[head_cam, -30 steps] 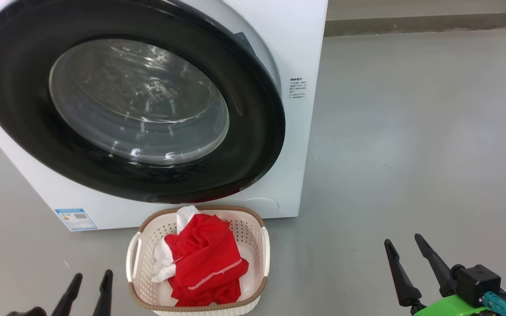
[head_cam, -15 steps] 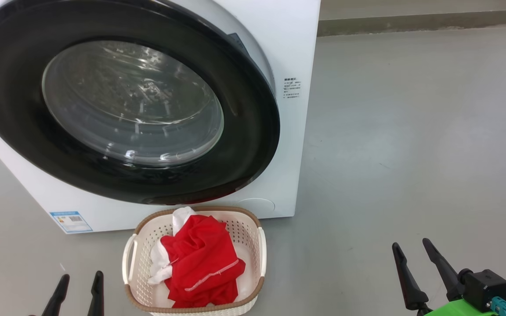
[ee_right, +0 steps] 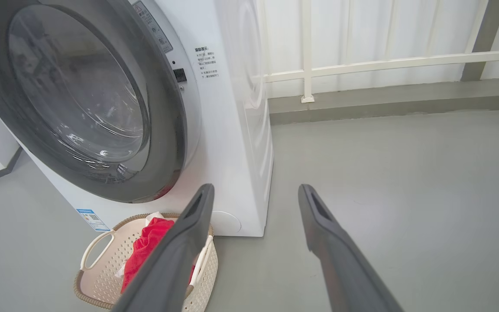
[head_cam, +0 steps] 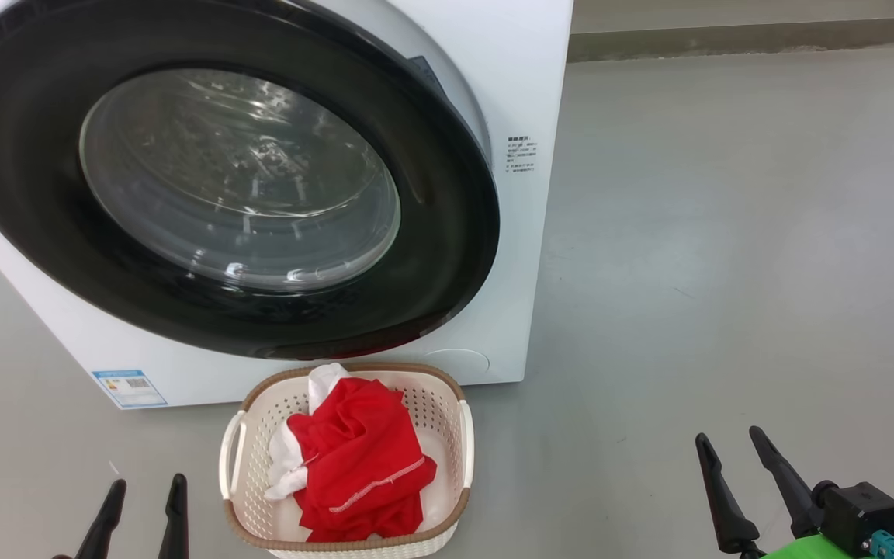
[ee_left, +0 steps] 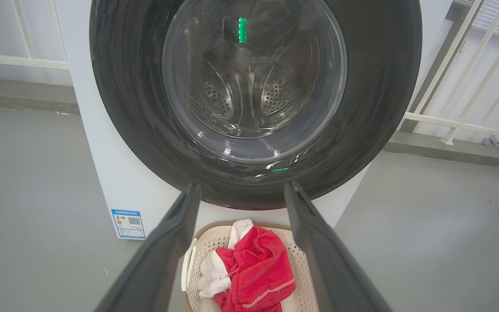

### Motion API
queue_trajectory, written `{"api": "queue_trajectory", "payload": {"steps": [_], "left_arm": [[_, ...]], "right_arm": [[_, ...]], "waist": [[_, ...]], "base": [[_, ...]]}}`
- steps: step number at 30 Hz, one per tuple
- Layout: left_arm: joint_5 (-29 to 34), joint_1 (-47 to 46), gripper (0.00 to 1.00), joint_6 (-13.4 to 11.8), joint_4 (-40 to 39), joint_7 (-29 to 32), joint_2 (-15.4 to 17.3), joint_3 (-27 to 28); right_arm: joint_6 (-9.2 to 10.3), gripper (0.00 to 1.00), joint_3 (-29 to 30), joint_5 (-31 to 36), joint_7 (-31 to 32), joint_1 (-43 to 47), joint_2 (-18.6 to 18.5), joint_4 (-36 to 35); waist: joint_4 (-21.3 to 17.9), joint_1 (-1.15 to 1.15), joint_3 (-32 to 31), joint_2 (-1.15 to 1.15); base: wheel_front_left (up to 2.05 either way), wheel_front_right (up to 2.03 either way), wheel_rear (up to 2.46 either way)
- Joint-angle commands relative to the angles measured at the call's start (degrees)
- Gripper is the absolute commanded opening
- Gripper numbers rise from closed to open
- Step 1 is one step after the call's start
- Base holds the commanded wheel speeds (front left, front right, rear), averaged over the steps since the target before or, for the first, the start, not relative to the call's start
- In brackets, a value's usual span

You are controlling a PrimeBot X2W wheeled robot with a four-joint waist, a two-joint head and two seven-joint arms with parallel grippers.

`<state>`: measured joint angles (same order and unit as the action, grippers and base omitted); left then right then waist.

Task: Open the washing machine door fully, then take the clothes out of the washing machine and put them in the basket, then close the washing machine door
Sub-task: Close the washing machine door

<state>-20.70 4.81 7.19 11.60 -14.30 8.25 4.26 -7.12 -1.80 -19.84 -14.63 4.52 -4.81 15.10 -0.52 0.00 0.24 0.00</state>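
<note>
1. Our left wrist view is showing the drum (ee_left: 275,93) through the washing machine door (ee_left: 375,86); our right wrist view is showing the white side of the washing machine (ee_right: 241,130)
2. The clothes (head_cam: 362,458) are lying in the basket (head_cam: 443,415), just in front of the machine
3. Our left end effector (head_cam: 147,485) and right end effector (head_cam: 729,436) are hanging wide open, gripping nothing
</note>
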Motion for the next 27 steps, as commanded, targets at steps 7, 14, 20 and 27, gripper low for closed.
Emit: {"api": "queue_trajectory", "payload": {"steps": [7,14,20,27], "left_arm": [[1.35,-0.52,1.00,0.30,-1.61,-0.70,1.02,1.90],[1.38,-0.65,1.00,0.30,-1.82,-0.70,0.79,1.87],[1.18,-0.88,1.00,0.30,-1.97,-0.70,0.60,1.27],[1.29,-1.38,1.00,0.30,-1.99,-0.70,0.17,-0.06]], "right_arm": [[-0.36,1.00,-1.05,0.24,-0.37,-1.23,-0.37,-1.46],[-0.36,1.00,-1.25,0.28,-0.37,-1.63,-0.49,-1.56],[-0.36,0.00,-3.02,-0.42,-0.37,-3.43,-0.59,-1.92],[-0.36,0.00,-6.49,-0.80,-0.37,-8.55,-0.53,-1.04]], "waist": [[0.07,0.00,-0.06,0.00],[0.35,0.00,0.11,0.00],[1.07,0.00,0.21,0.00],[3.12,0.00,0.32,0.00]], "base": [[0.00,0.00,0.00],[0.00,0.00,0.00],[0.00,0.00,0.00],[0.00,0.00,0.00]]}}
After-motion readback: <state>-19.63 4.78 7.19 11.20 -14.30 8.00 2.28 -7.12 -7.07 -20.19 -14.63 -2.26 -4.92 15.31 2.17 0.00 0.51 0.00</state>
